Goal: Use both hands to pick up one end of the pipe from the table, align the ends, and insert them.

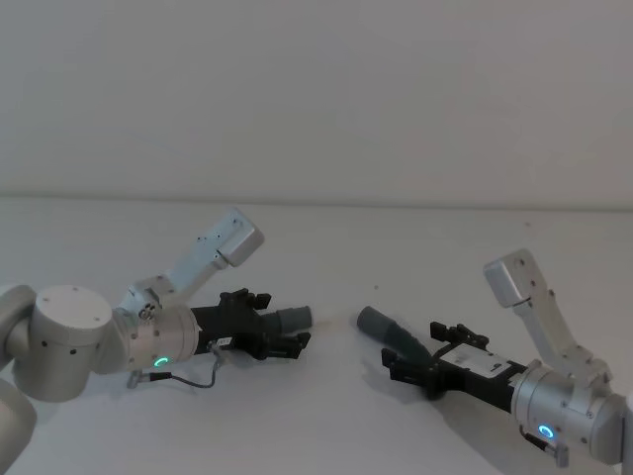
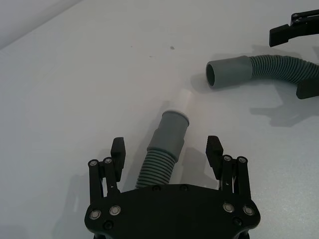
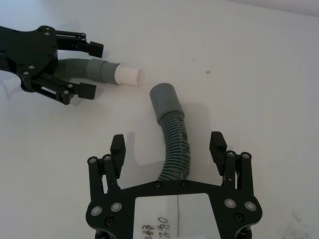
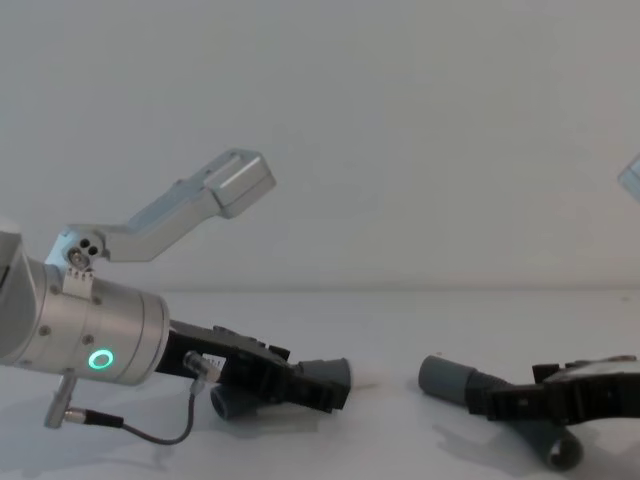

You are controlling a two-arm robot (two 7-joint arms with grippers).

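Two dark grey ribbed pieces of the pipe lie on the white table [image 1: 326,247]. The left piece [image 2: 158,164] has a smooth grey cuff [image 2: 171,130] with a white tip [image 2: 182,99]. My left gripper [image 2: 166,146] is open and straddles its ribbed part just behind the cuff [image 1: 293,318]. The right piece [image 3: 174,147] curves and ends in a smooth cuff [image 3: 164,99]. My right gripper [image 3: 168,143] is open too, with a finger on each side of those ribs. The two cuffs [image 4: 330,373] [image 4: 445,378] face each other across a short gap.
A plain white wall [image 1: 316,99] rises behind the table's far edge. Silver camera brackets [image 1: 223,242] [image 1: 519,287] stick up from both wrists. A thin cable [image 1: 193,376] loops under the left wrist, near its green ring light [image 1: 160,362].
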